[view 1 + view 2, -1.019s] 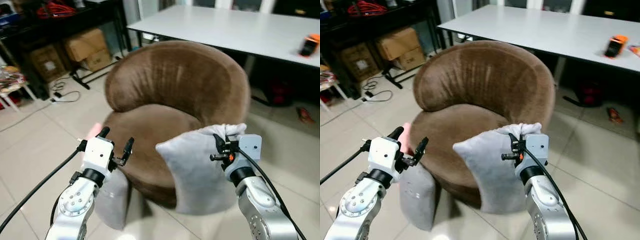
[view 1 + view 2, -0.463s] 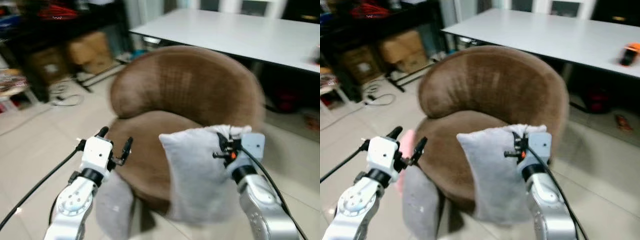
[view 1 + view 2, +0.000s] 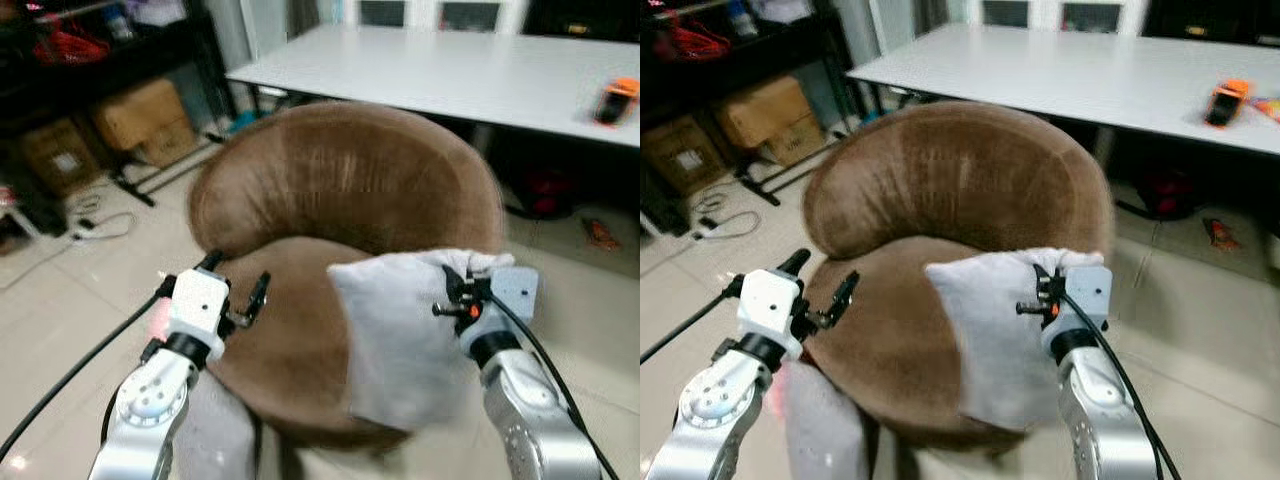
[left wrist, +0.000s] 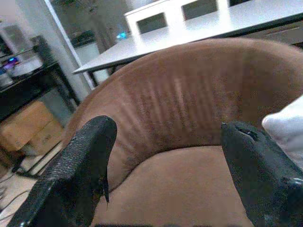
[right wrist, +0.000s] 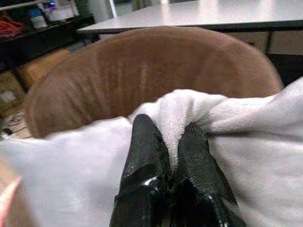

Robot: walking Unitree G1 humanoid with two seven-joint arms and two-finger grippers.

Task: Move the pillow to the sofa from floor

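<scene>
Carrying is the step in hand: the pillow is hanging off the floor, held over the front right edge of the brown sofa, not yet resting on the seat. Judging from this, the task is past the pick-up and is nearing the drop.

Next, the move is calling for the pillow to be brought further in over the seat cushion, toward the curved backrest, and lowered until the seat is taking its weight before the jaws are let go. Released where it now hangs, it would likely be sliding off the front edge.

Behind the sofa a white tabletop is standing, with an orange object on it near its right end; boxes are sitting under a dark shelf at the left.

A second grey cushion is lying low beside the sofa's front left, under the left arm.

The right arm is reaching forward and up, its right gripper pointing at the backrest, the jaws clamped together on a bunched fold at the pillow's top corner.

The left arm is bending forward at about the same height, the left gripper hovering over the seat's left front edge, its jaws spread wide apart and holding nothing.
</scene>
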